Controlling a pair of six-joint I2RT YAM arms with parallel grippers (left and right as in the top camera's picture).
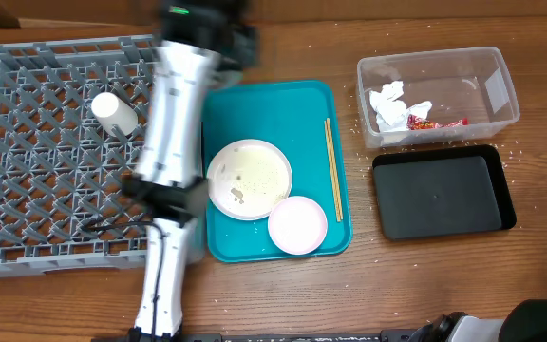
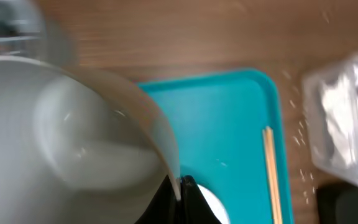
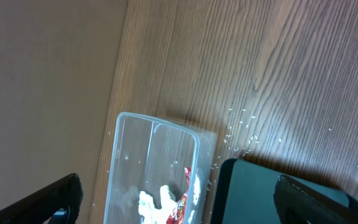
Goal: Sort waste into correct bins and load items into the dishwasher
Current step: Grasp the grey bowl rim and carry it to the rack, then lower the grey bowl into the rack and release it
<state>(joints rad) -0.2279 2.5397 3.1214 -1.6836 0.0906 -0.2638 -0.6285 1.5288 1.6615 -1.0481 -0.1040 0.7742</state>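
I hold the left end effector (image 2: 183,194) clenched on the rim of the grey metal bowl (image 2: 73,137), up by the teal tray's (image 2: 229,118) far left corner; next, I judge, carry it left over the dish rack (image 1: 36,180), lower, release, while the right end effector (image 3: 179,205) hangs open and empty.

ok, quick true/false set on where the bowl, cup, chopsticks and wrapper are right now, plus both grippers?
1. The left gripper is shut on the rim of the bowl. True.
2. The cup lies in the rack. True.
3. The chopsticks are in the rack. False: they lie on the teal tray, right of the plate.
4. The red wrapper lies on the teal tray. False: it is in the clear tub with the tissue.
5. The right gripper is open and holds nothing. True.
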